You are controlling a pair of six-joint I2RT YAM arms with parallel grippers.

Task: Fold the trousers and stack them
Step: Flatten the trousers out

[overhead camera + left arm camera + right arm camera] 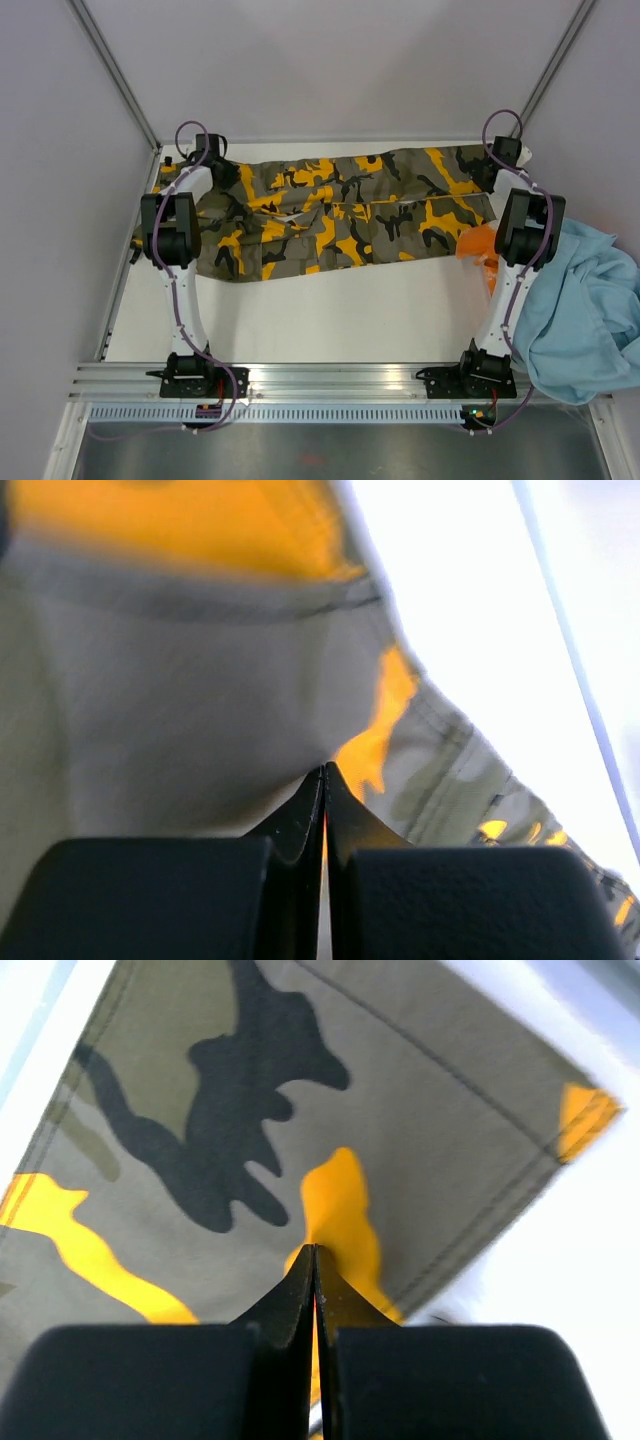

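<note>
The camouflage trousers (pixel 340 215) lie lengthwise across the back of the white table, with the legs side by side, waist to the left and hems to the right. My left gripper (pixel 210 153) is at the far left corner by the waist. In the left wrist view its jaws (pixel 324 772) are pressed together with olive and orange cloth (pixel 200 730) pinched at the tips. My right gripper (pixel 505 152) is at the far right hem corner. Its jaws (pixel 315 1250) are shut on a yellow blotch of the trousers (pixel 420 1110) near the stitched hem.
A plain light-blue garment (pixel 585 300) is heaped at the right edge beside the right arm, with an orange garment (pixel 477 243) poking out by the trouser hems. An aluminium rail (pixel 330 380) carries both arm bases along the near edge. Grey walls close the back and sides.
</note>
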